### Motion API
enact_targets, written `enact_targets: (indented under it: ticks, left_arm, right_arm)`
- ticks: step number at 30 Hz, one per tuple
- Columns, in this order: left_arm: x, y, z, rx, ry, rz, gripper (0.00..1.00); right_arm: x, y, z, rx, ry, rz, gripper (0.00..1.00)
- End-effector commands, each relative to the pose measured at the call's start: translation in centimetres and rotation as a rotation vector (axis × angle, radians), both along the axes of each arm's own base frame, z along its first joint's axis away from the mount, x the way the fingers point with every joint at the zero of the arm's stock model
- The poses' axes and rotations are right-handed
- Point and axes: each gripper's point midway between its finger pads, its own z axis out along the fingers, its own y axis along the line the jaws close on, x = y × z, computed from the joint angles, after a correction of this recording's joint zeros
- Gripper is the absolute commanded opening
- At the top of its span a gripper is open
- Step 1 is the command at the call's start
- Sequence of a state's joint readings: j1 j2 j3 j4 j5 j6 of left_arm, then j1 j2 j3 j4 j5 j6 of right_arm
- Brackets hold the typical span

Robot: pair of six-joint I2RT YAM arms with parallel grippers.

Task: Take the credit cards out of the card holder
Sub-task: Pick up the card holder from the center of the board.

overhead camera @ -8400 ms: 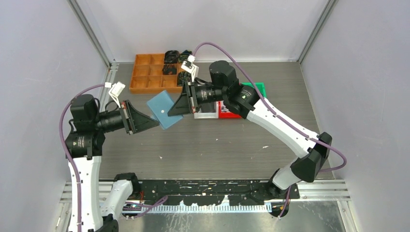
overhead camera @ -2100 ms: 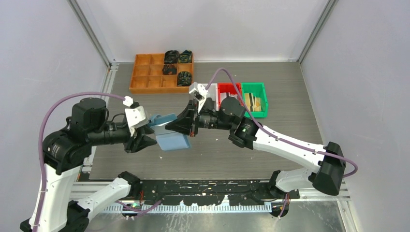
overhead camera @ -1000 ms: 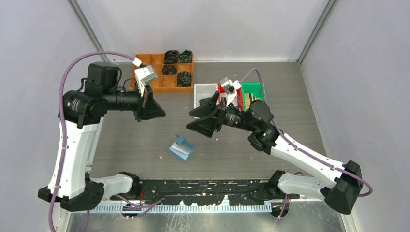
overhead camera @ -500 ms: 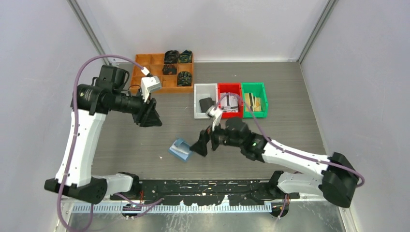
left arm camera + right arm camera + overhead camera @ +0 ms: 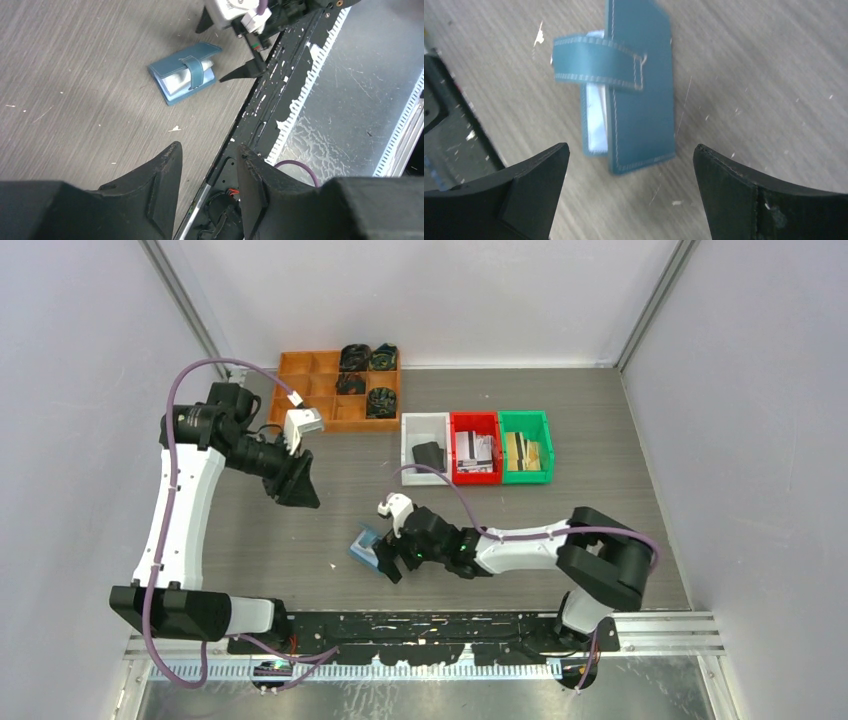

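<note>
The light blue card holder (image 5: 363,543) lies on the table near the front edge, its flap partly open and its strap (image 5: 599,67) standing loose across it. A pale credit card (image 5: 595,117) shows inside the fold. My right gripper (image 5: 384,556) hovers low right over the holder, wide open, with the card holder (image 5: 641,100) just ahead of its empty fingertips. My left gripper (image 5: 303,495) hangs higher, well to the left, open and empty. From there, the left wrist view takes in the card holder (image 5: 185,80) from a distance.
White (image 5: 408,452), red (image 5: 455,450) and green (image 5: 545,452) bins stand in a row behind; the white one holds a dark flat thing, the red one pale cards. An orange compartment tray (image 5: 300,405) sits at the back left. The black base rail (image 5: 450,625) runs close to the holder.
My right gripper has dropped from mid-air down to the holder on the table, opening fully. My left gripper has turned and its jaws have parted. The holder has gone from between my grippers down to the table.
</note>
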State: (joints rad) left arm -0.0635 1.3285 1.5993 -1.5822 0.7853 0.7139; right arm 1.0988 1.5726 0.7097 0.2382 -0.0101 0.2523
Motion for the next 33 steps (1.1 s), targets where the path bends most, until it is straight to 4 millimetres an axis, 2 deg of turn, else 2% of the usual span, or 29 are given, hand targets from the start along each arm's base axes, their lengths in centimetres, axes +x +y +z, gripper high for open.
enact_targets:
  ticks: [1,10,19,25,33]
  left_arm:
    - [-1.3,-0.4,0.6,-0.052,-0.005,-0.042,0.45]
    - [-2.1,-0.4,1.9,-0.079,-0.007,-0.053,0.44]
    - [-2.6,-0.5,2.0,-0.084,-0.005,-0.064,0.44]
    - [-3.1,-0.4,2.1,-0.083,-0.016,-0.068,0.43]
    - [-3.7,-0.3,1.7,-0.077,-0.029,-0.078,0.43]
  right_arm:
    - [4.1,2.6,2.7,0.038,-0.203,-0.077,0.99]
    - [3.0,3.9,0.3,-0.006,-0.221,0.003,0.99]
    - [0.7,5.9,2.8,0.099,-0.171,0.058,1.00]
    - [1.1,5.7,1.0,0.046,-0.175,0.045,0.99]
    - [2.7,4.5,-0.6,-0.054,-0.245,0.000,0.97]
